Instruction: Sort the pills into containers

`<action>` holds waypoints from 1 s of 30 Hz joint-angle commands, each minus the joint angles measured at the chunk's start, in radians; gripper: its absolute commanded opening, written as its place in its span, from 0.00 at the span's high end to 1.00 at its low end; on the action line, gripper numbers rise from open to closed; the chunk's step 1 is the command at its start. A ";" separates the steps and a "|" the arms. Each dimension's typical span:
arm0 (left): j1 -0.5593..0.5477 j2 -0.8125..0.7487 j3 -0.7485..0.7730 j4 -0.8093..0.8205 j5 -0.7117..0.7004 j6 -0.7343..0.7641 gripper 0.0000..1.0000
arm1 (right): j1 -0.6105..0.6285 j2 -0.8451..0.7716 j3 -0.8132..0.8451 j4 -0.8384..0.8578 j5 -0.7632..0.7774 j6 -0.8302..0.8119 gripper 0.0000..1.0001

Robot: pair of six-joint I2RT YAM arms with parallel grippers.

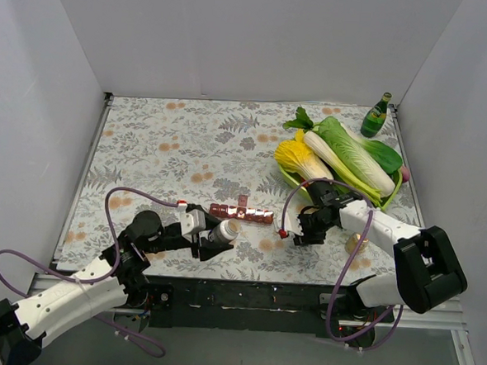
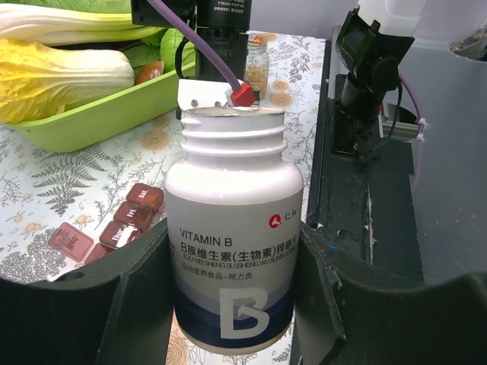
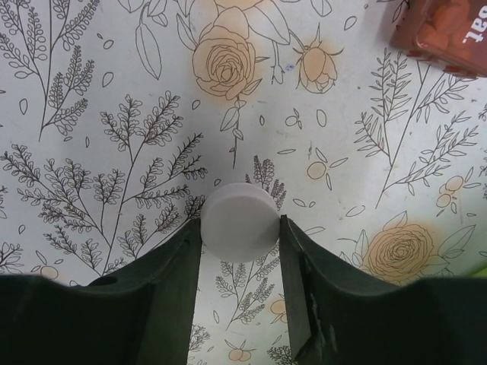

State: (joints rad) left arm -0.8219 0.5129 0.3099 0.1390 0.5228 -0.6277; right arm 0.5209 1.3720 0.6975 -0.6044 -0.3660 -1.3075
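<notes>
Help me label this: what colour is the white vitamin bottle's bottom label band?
Navy blue, on the white plastic vitamin bottle; left wrist view shows it best.

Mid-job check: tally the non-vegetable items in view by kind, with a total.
vitamin bottle: 1
white cap: 1
pill organiser strip: 1
green glass bottle: 1
small jar: 1
green tray: 1
Total: 6

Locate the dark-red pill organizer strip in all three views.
Top external: pill organizer at mid-table, between the two arms' tips.
Left wrist: pill organizer at lower left, left of the Vitamin B bottle.
Right wrist: only one end of the pill organizer shows, in the top right corner, up and right of the white cap.
Shared landmark: the floral table cover.
</notes>
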 commanded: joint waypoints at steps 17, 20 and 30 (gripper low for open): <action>-0.016 0.369 0.070 0.267 0.226 -0.162 1.00 | 0.017 -0.113 0.502 -0.298 -0.803 0.221 0.72; -0.020 0.404 0.061 0.347 0.217 -0.214 1.00 | 0.042 -0.117 0.507 -0.265 -0.843 0.276 0.72; -0.046 0.434 0.070 0.395 0.166 -0.262 1.00 | 0.143 -0.088 0.481 -0.199 -0.870 0.333 0.72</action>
State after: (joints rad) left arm -0.8585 0.9611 0.3416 0.4881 0.7162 -0.8734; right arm 0.6315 1.2739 1.1805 -0.8200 -1.1866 -1.0008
